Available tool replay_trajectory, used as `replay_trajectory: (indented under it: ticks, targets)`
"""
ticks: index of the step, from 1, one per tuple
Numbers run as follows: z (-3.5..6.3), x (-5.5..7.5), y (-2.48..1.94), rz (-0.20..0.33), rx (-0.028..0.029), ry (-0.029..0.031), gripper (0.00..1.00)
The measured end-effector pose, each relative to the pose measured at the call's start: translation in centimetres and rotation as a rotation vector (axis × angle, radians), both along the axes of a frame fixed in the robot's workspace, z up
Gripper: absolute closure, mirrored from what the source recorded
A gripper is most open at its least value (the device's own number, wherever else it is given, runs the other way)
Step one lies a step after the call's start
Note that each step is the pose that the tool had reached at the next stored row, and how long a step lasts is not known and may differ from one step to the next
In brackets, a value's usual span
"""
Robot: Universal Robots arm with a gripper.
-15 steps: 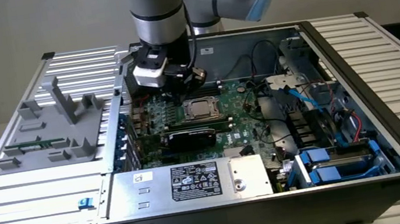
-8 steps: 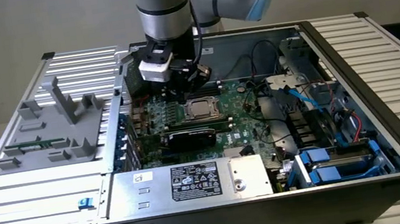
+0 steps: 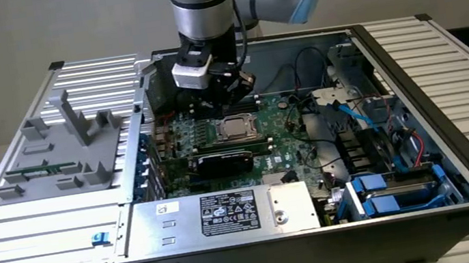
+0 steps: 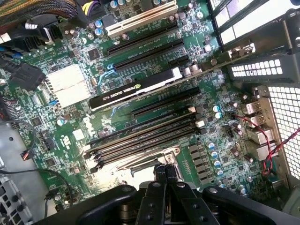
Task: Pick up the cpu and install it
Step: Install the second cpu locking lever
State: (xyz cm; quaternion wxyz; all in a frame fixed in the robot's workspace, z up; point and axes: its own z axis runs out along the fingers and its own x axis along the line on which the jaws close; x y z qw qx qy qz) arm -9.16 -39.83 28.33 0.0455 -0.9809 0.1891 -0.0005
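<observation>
The cpu (image 3: pixel 234 129), a small silver square with a tan rim, lies flat in the metal socket frame on the green motherboard (image 3: pixel 291 141) inside the open computer case. My gripper (image 3: pixel 230 103) hangs just above the board, close behind the cpu as the exterior view shows it, apart from it. In the wrist view its black fingers (image 4: pixel 161 174) are pressed together with nothing between them, over the edge of the socket's metal frame (image 4: pixel 136 163). The gripper's body hides the cpu there.
A black graphics card (image 3: pixel 229 160) (image 4: pixel 136 91) stands in front of the socket, with dark memory slots (image 4: pixel 145 133) between. A silver power supply box (image 3: pixel 219 216) sits at the case front, cables and blue drive bays (image 3: pixel 390 192) at the exterior view's right, a grey fixture (image 3: pixel 63 152) outside the case.
</observation>
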Motion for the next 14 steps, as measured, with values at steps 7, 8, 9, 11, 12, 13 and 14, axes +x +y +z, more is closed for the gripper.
replay_trajectory:
  ticks: [7,8,9,11,12,13,14]
  targets:
    - [0.44,1.1,0.08,0.0,-0.0159,0.0221,0.89]
    - [0.52,1.2,0.1,0.0,-0.0172,0.0243,0.89]
    - [0.65,1.4,0.13,0.0,-0.018,0.026,0.89]
    - [0.89,1.8,0.23,0.0,-0.0182,0.0272,0.89]
    - [0.97,1.9,0.33,0.0,-0.0187,0.0277,0.89]
    - [1.01,2.0,0.46,0.0,-0.0197,0.0281,0.89]
    - [1.04,2.1,0.6,0.0,-0.0208,0.0284,0.89]
